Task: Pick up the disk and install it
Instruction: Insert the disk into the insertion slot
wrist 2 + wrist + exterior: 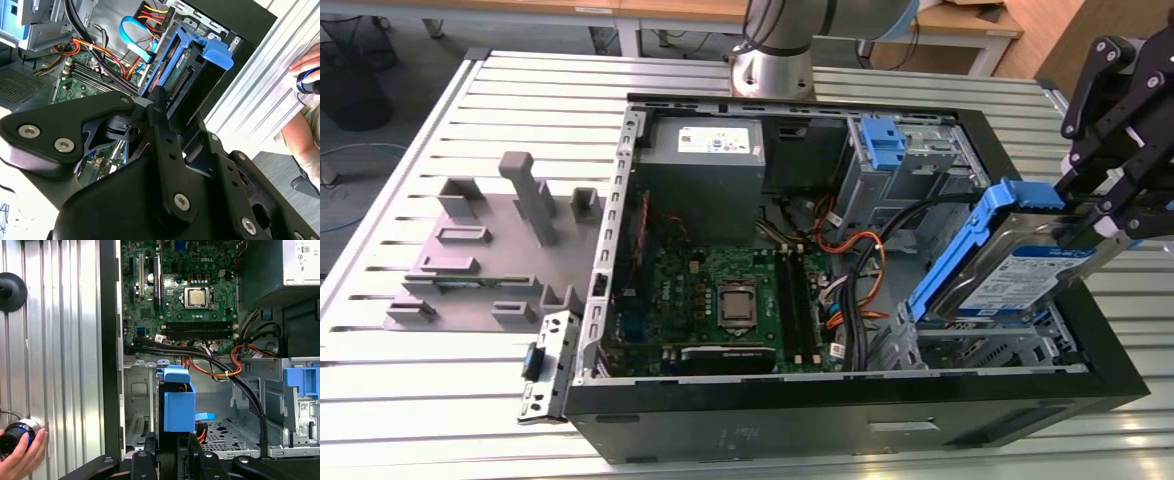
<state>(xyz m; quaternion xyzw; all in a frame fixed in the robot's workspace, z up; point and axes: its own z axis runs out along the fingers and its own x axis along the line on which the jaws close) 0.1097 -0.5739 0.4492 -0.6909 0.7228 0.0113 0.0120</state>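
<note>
Disk (1007, 272) hung tilted, gripper (1083, 222) clamped on its upper end. Long axis slanted down toward drive bay (974, 350) just below.

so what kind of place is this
Probably a robotics lab bench for computer assembly: an open desktop PC case lies on a slatted aluminium table, and the claw holds the disk over it.

Lit brightly and evenly from overhead. Glared white on the slatted table (272, 75) just beside the computer case (235, 15); shadowed inside it.
</note>
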